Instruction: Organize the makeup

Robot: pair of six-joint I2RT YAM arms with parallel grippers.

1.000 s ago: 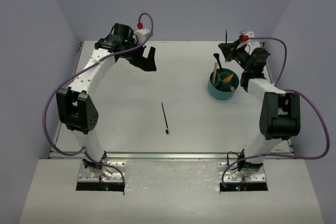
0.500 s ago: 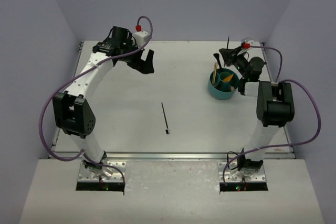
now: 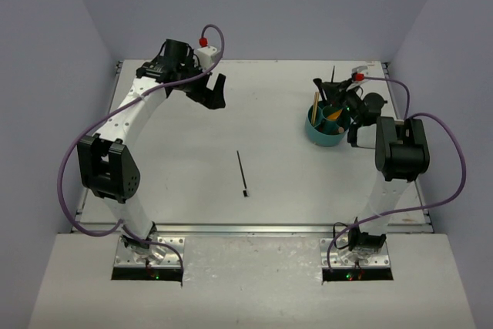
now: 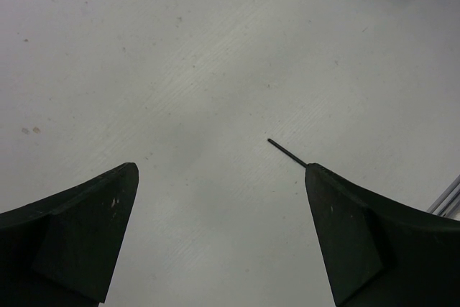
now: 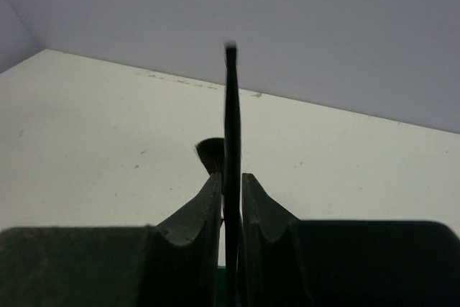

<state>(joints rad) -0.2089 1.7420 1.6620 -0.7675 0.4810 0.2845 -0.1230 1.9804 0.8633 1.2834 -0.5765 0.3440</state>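
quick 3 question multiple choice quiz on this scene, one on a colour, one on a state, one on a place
1. Container colour? A teal B red C white
2. Left gripper? A shut tight B wide open, empty C clamped on the container
3. Loose black brush lies? A in the container B on the table between the arms C in the left gripper
Answers: 1 A, its wall is teal; 2 B, fingers wide apart, nothing between; 3 B, it lies alone on the tabletop.

High rear overview, 2 close wrist views, table [image 3: 269, 113] shared
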